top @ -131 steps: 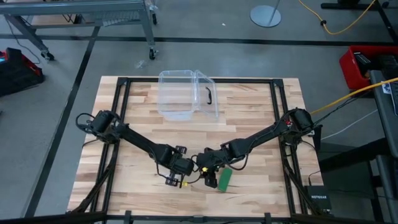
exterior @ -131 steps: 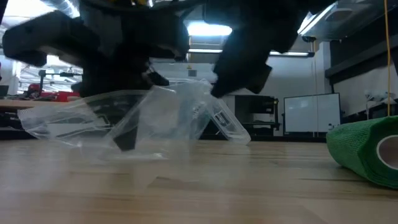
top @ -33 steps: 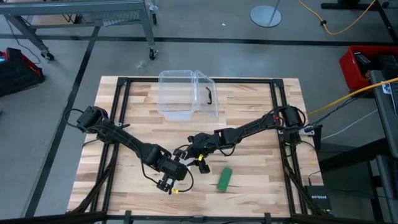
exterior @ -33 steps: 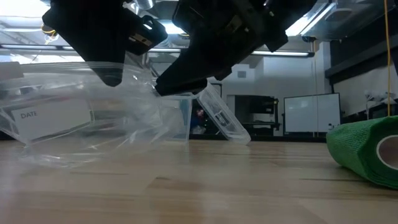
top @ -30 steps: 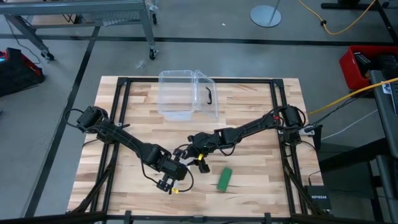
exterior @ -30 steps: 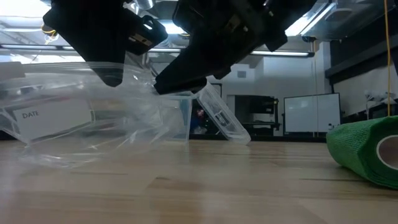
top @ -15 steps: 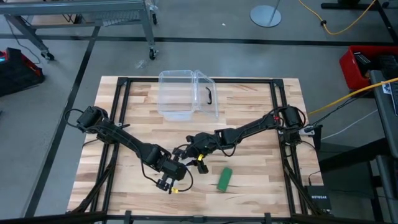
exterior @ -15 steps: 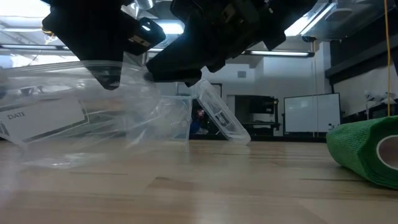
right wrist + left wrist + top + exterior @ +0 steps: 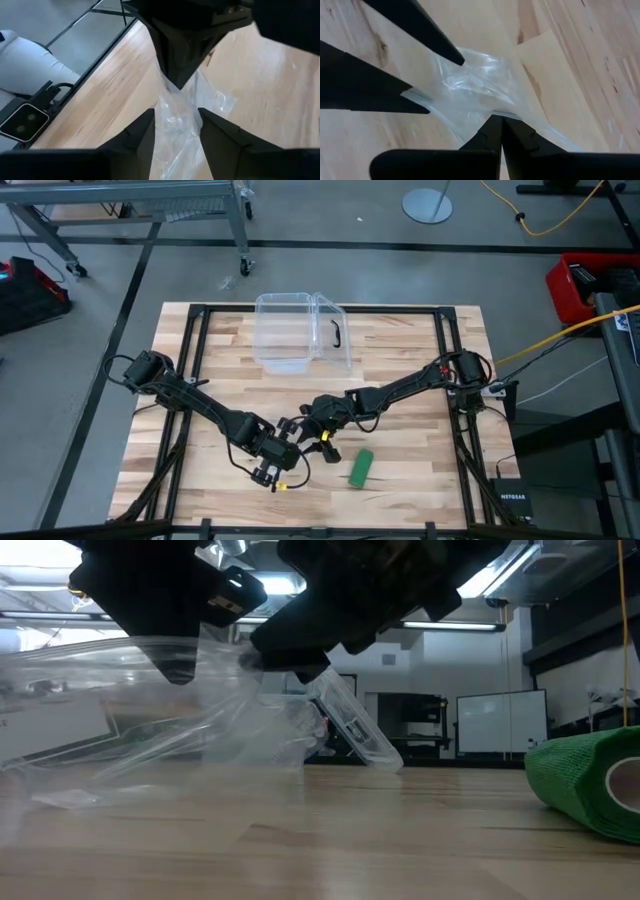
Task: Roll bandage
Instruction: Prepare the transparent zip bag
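Bandage (image 9: 361, 467), a stubby matte green roll, lies just beside right gripper (image 9: 300, 427); crinkly clear wrapper (image 9: 176, 125) is pinched by just the left gripper (image 9: 283, 442), fully closed.

The bandage (image 9: 361, 466) lies on the table (image 9: 420, 480), right of both pincers, the clear box (image 9: 300, 332) behind them.

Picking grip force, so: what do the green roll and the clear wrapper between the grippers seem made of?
The bandage looks like matte woven stretch cloth, with fuzzy texture and no shine. The wrapper looks like thin glossy clear plastic film, creased and see-through.
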{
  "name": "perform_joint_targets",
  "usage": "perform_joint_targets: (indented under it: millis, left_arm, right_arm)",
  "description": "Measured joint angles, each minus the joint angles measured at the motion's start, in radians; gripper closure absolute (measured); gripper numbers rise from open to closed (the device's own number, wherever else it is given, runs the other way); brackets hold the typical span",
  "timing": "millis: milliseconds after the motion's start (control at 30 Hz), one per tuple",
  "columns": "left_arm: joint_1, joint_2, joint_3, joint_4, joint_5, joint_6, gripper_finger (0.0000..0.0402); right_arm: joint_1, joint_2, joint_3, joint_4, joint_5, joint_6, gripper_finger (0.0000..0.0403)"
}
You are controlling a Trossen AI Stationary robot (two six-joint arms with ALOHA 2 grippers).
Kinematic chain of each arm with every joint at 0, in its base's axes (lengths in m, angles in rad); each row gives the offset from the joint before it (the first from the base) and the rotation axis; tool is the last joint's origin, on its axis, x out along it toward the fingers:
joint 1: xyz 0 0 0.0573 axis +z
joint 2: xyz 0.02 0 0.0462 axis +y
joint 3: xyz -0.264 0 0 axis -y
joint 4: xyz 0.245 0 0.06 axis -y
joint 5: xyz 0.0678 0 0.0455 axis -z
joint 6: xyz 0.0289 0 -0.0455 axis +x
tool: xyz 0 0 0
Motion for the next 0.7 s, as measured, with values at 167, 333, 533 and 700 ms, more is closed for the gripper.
perform_joint_targets:
  millis: [167, 333, 533, 700]
  left_arm:
    - [0.0, 0.0, 0.0, 0.028, -0.001, -0.006, 0.0401]
    - [0.0, 0.0, 0.0, 0.028, -0.001, -0.007, 0.0401]
    - [0.0, 0.0, 0.0, 0.027, -0.001, -0.012, 0.0401]
    - [0.0, 0.0, 0.0, 0.022, -0.002, -0.013, 0.0401]
  right_arm:
    - [0.019, 0.0, 0.0, -0.002, 0.019, 0.0, 0.0253]
    - [0.031, 0.01, 0.0, -0.004, 0.034, 0.0, 0.028]
    - [0.036, 0.049, 0.0, -0.009, 0.033, 0.031, 0.0369]
    - [0.036, 0.049, 0.0, -0.026, 0.031, 0.032, 0.0388]
